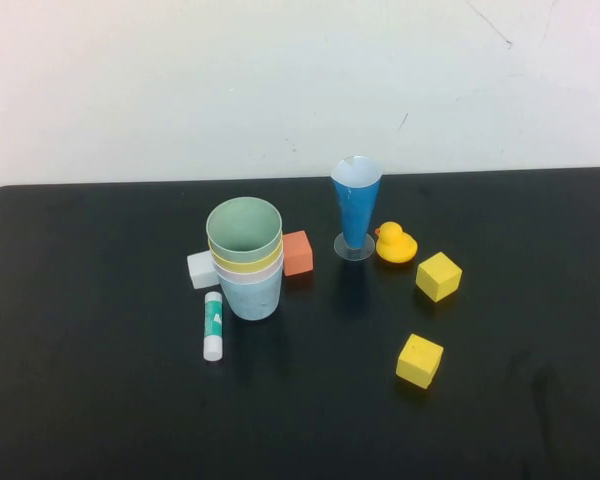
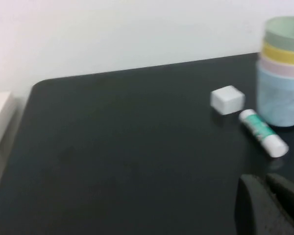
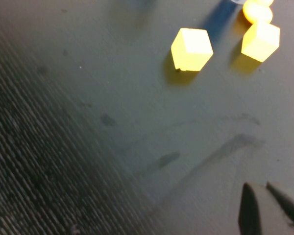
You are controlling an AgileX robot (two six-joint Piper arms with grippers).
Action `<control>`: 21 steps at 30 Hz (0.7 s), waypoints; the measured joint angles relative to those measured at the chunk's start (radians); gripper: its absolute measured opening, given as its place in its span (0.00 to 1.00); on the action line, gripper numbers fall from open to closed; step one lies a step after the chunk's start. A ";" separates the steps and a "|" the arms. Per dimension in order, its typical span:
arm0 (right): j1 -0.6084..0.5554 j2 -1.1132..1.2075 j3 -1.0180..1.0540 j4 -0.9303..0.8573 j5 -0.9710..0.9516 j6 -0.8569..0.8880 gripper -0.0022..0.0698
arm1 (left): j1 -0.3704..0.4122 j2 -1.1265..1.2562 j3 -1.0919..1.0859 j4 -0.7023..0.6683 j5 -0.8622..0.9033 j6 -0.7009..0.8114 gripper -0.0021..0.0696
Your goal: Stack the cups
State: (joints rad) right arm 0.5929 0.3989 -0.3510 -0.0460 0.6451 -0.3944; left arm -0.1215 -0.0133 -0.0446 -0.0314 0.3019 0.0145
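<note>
Four nested cups are standing light, stiff and rim-grippable as the left end effector and right end effector are hovering well above the tabletop, fingers together.

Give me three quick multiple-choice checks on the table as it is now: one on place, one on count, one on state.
1. The glue stick lies:
A. beside the stack of cups
B. next to the duck
C. inside a cup

2. Yellow cubes on the table:
A. one
B. two
C. three

3. The four cups are:
A. scattered
B. tipped over
C. nested in one upright stack

Answers: 1 A, it lies at the stack's base on the robot's left. 2 B, one by the duck, one nearer the robot. 3 C, green on top, blue at the bottom. Each wrist view shows only a claw tip.
</note>
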 joint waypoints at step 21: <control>0.000 0.000 0.000 0.000 0.000 0.000 0.04 | 0.034 0.000 0.063 -0.046 0.003 -0.009 0.03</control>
State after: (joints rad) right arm 0.5929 0.3985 -0.3510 -0.0460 0.6456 -0.3944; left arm -0.0878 -0.0133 0.0186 -0.0769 0.3049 0.0057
